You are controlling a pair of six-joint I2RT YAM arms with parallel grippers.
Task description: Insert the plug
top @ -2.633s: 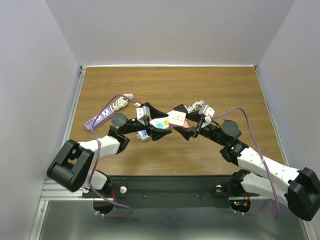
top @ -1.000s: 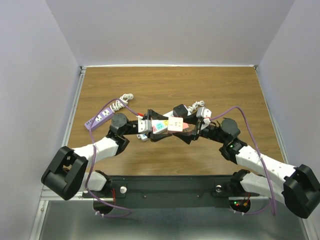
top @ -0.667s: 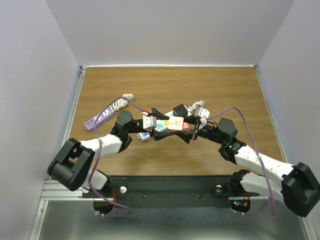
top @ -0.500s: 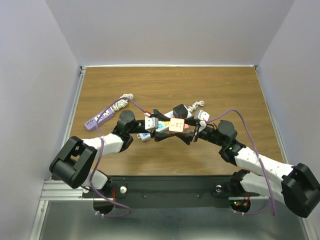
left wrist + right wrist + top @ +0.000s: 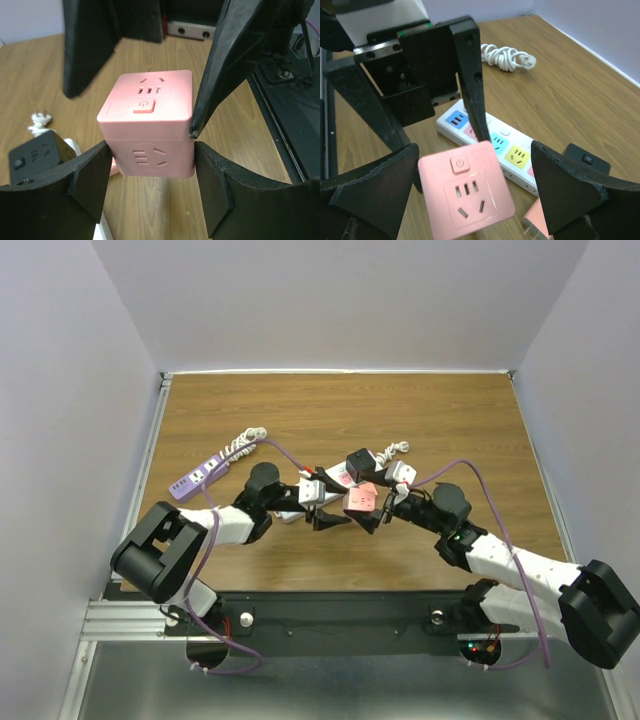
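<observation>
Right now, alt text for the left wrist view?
A pink cube socket sits gripped between the left hand's black fingers. The right hand's fingers spread open above it, one tip touching its corner. Behind: wooden table, a black adapter at left.

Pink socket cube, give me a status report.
Left fingers shut on pink socket cube. Right fingers open around it, one touching. Cube not plugged into white power strip. Both hands' fingers crowd it.
</observation>
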